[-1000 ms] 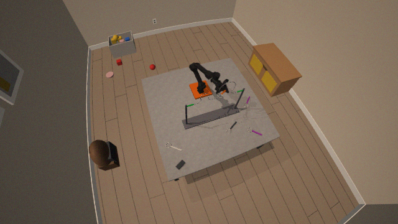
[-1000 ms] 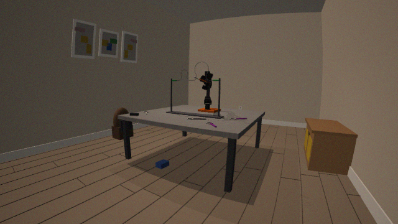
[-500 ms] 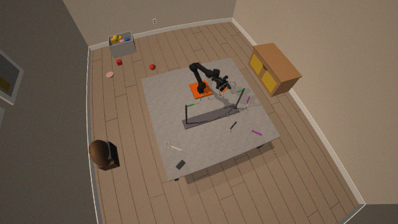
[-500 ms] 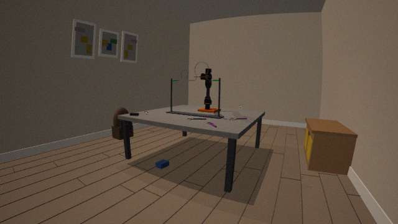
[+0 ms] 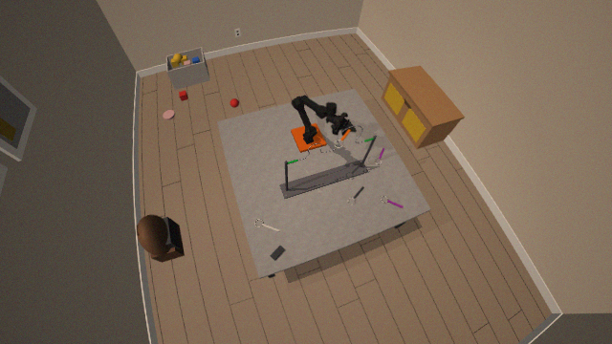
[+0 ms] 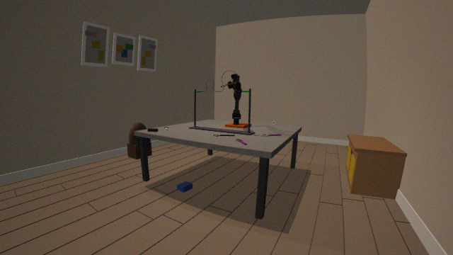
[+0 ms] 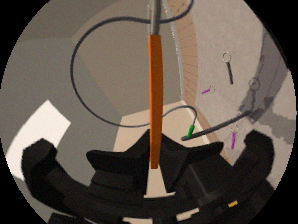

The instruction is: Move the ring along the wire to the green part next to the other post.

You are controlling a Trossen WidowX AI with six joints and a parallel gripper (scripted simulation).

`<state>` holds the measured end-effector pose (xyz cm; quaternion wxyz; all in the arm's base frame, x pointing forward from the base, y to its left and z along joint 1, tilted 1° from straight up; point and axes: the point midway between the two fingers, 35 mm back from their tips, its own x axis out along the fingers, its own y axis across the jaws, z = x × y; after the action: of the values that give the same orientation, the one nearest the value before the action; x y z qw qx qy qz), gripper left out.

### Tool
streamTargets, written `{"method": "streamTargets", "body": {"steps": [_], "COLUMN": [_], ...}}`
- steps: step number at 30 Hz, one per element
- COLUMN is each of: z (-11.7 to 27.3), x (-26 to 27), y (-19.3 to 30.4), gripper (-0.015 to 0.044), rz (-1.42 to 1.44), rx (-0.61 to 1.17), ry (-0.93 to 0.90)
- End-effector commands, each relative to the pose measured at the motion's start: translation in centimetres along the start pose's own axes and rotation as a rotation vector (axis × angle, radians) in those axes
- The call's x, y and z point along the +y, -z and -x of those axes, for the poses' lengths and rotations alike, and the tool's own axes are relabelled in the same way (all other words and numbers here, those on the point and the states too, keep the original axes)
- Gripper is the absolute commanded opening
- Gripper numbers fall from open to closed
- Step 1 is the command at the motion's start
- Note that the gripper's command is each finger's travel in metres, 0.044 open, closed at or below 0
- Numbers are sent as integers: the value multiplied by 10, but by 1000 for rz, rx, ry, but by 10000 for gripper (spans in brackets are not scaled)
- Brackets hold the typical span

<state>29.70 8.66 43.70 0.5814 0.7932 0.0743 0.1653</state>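
The orange handle (image 5: 345, 135) (image 6: 231, 84) (image 7: 156, 90) is clamped between the fingertips of my gripper (image 5: 350, 129) (image 7: 150, 131), which is shut on it. The ring (image 5: 338, 143) (image 6: 222, 86) is at the middle stretch of the wire, between the two green parts; it is cut off above the wrist view. Thin grey wire (image 7: 73, 70) loops behind the handle's shaft in the wrist view; the gap there cannot be judged. One green part (image 5: 369, 139) (image 6: 245, 91) (image 7: 191, 131) meets the right post (image 5: 368, 153) (image 6: 250, 111); the other green part (image 5: 293, 161) (image 6: 199, 91) meets the left post (image 5: 286, 177) (image 6: 195, 108).
The dark base bar (image 5: 325, 180) joins the posts on the grey table (image 5: 249, 182). A black-handled ring (image 5: 359, 193), two magenta-handled rings (image 5: 395, 204) (image 5: 382, 154), a white-handled ring (image 5: 271, 226) and a dark block (image 5: 277, 252) lie on the table.
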Motion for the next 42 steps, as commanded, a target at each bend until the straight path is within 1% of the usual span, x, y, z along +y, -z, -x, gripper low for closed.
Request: {"method": "streamTargets", "body": {"steps": [1, 8, 18, 42], "z": [0, 1, 2, 3], "x": [14, 29, 40, 37], "y": [0, -2, -4, -4], "gripper": [-150, -150, -150, -150], "rz": [-56, -127, -135, 77], "rx": [2, 2, 3, 6], "ry": [-37, -74, -77, 46]}}
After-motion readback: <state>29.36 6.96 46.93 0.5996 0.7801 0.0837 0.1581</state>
